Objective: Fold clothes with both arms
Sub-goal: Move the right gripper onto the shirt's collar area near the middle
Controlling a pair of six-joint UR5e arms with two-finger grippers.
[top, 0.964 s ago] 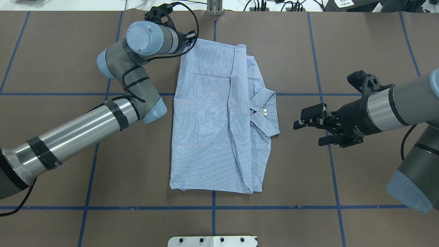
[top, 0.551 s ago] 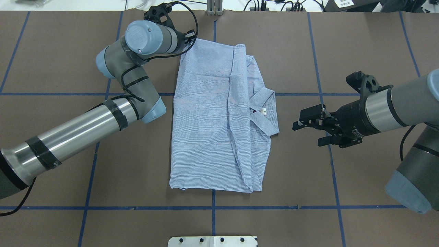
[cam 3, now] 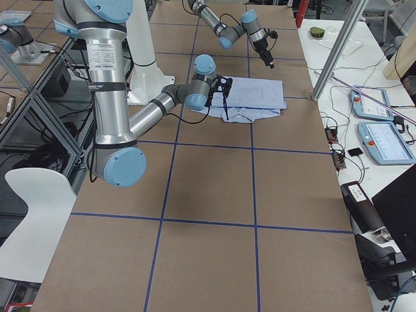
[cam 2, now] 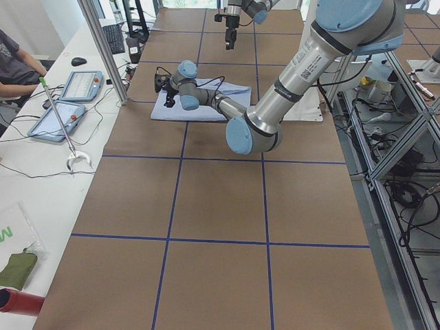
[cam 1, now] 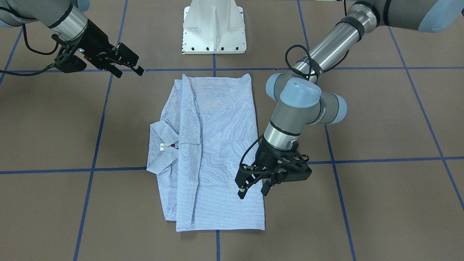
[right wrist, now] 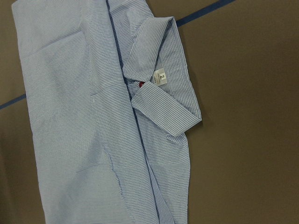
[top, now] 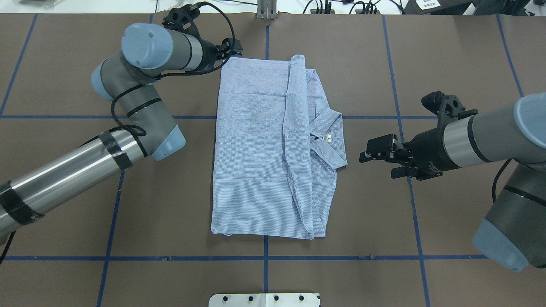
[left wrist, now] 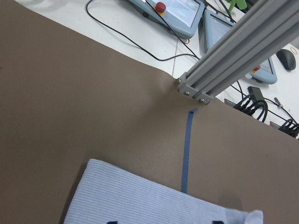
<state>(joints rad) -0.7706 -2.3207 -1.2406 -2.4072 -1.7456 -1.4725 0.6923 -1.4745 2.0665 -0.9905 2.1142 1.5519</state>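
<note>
The light-blue striped shirt (top: 260,145) lies folded into a long rectangle on the brown table, with its collar (top: 330,138) and white label sticking out toward my right arm. It also shows in the front view (cam 1: 214,152) and the right wrist view (right wrist: 84,116). My left gripper (top: 232,46) is open and empty, hovering at the shirt's far-left corner; the front view shows its spread fingers (cam 1: 252,192) over the shirt's edge. My right gripper (top: 377,164) is open and empty, a short way from the collar, also in the front view (cam 1: 129,71).
The white pedestal base (cam 1: 214,25) stands at the robot's side of the table. An aluminium post (left wrist: 233,56) rises at the far table edge, with tablets and cables (cam 2: 79,86) on the bench behind. Blue tape lines (top: 264,258) grid the brown surface.
My left arm swung left and its gripper shifted left along the far edge. The shirt's far-left corner now lies flatter and squarer. My right gripper crept slightly toward the collar.
</note>
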